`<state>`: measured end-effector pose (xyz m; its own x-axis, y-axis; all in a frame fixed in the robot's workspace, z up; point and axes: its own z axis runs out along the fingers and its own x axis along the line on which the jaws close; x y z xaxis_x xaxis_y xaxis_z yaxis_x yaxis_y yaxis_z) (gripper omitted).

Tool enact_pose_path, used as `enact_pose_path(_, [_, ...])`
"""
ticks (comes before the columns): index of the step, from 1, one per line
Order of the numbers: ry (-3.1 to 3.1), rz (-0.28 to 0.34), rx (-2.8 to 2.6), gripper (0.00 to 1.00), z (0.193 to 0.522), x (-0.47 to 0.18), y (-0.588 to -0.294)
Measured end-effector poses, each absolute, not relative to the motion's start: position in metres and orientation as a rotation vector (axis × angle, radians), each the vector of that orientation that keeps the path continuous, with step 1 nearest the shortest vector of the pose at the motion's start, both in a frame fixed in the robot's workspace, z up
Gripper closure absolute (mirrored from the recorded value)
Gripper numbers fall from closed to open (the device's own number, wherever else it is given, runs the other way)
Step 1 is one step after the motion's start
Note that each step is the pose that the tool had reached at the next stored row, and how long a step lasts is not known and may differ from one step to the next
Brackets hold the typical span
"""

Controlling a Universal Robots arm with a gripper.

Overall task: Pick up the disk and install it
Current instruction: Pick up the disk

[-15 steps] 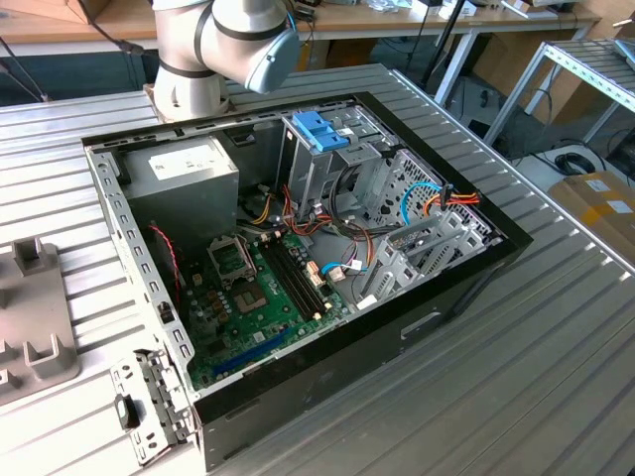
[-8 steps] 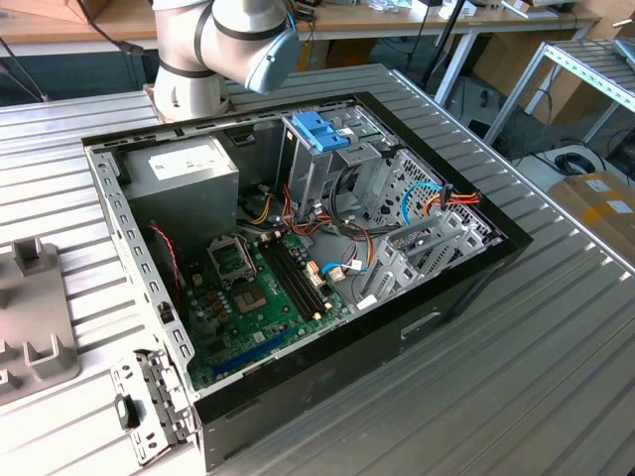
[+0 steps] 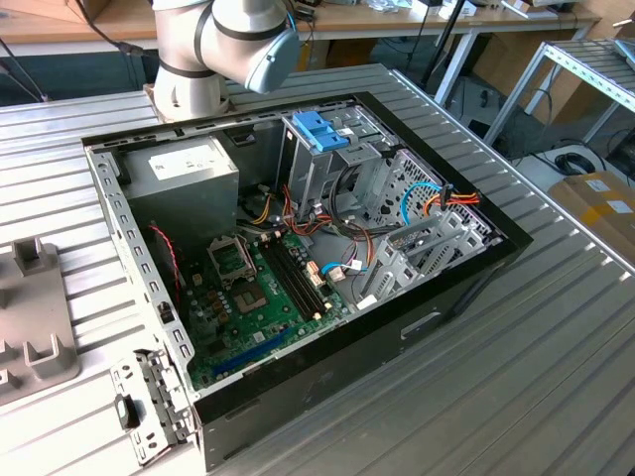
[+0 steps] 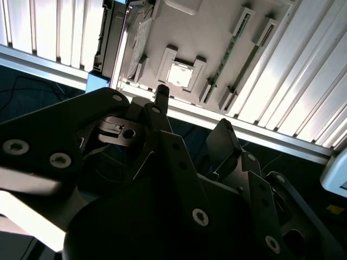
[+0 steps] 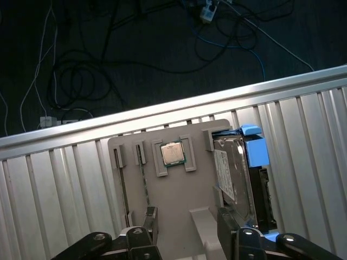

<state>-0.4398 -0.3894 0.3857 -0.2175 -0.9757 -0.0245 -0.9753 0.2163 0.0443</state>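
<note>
The disk [image 5: 234, 169] stands on its edge in a slot at one end of a grey holder plate [image 5: 179, 200]. It is dark metal with a white label and a light-blue frame [image 5: 255, 151] along its side. The second wrist view catches the disk [image 4: 136, 39] at the plate's end. My gripper [image 5: 188, 215] hovers above the plate, open, with nothing between its fingers [image 5: 227, 225]. The disk sits just outside the gap, beside one fingertip. In the second wrist view the gripper [image 4: 192, 108] hangs over the plate's middle.
A processor chip [image 5: 172, 154] and two memory sticks [image 5: 142, 179] also rest on the plate. The ribbed metal table [image 5: 59, 184] ends close by, with cables on the floor beyond. In the exterior view, the open computer case [image 3: 298, 248] holds a drive cage with a blue latch [image 3: 319, 131].
</note>
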Motion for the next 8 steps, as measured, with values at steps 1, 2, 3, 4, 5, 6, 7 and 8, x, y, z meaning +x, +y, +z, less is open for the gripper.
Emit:
enact_pose_path(1, [-2.443, -0.078, 1.960, 0.44, 0.3855, -0.4398, -0.3894])
enact_pose_path(2, [-2.443, -0.078, 1.960, 0.44, 0.3853, -0.4398, -0.3894])
enact_pose_path(3, [-2.443, -0.078, 1.960, 0.44, 0.3851, -0.4398, -0.3894])
enact_pose_path(4, [-2.443, -0.078, 1.960, 0.44, 0.3849, -0.4398, -0.3894])
enact_pose_path(5, [-2.443, -0.078, 1.960, 0.44, 0.3848, -0.4398, -0.3894])
enact_pose_path(6, [-2.443, -0.078, 1.960, 0.44, 0.3845, -0.4398, -0.3894])
enact_pose_path(7, [-2.443, -0.078, 1.960, 0.44, 0.3843, -0.4398, -0.3894])
enact_pose_path(8, [-2.443, -0.078, 1.960, 0.44, 0.3841, -0.4398, -0.3894])
